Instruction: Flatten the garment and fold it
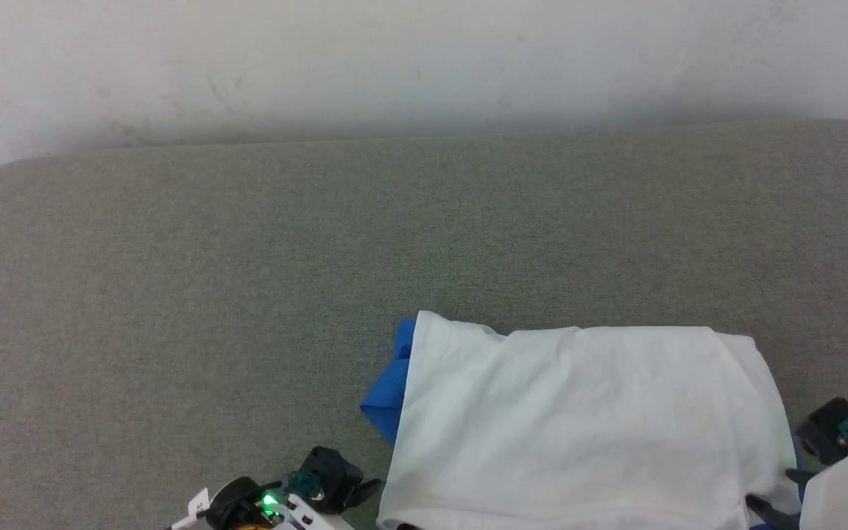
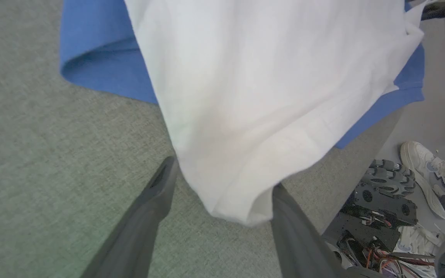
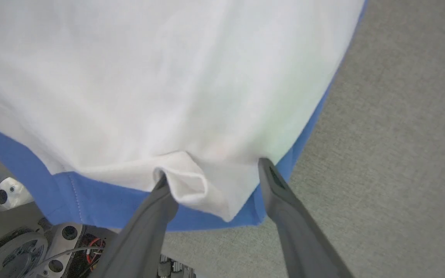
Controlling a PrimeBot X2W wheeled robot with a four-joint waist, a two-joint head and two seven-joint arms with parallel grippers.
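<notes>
Left and right jaws apart, each straddling a garment (image 1: 578,427) corner, grey table (image 1: 247,258) beneath, white shoe (image 2: 433,181) on floor (image 2: 440,96)

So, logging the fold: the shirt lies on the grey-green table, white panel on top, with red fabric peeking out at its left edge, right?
Not red: the fabric peeking out at the left edge of the garment is blue, as the head view shows. The rest holds.

You have the garment (image 1: 578,419) on the tabletop (image 1: 247,258) at the near edge, right of centre; the left pincer (image 2: 223,177) straddles its near-left corner, the right pincer (image 3: 213,172) its near-right corner.
</notes>
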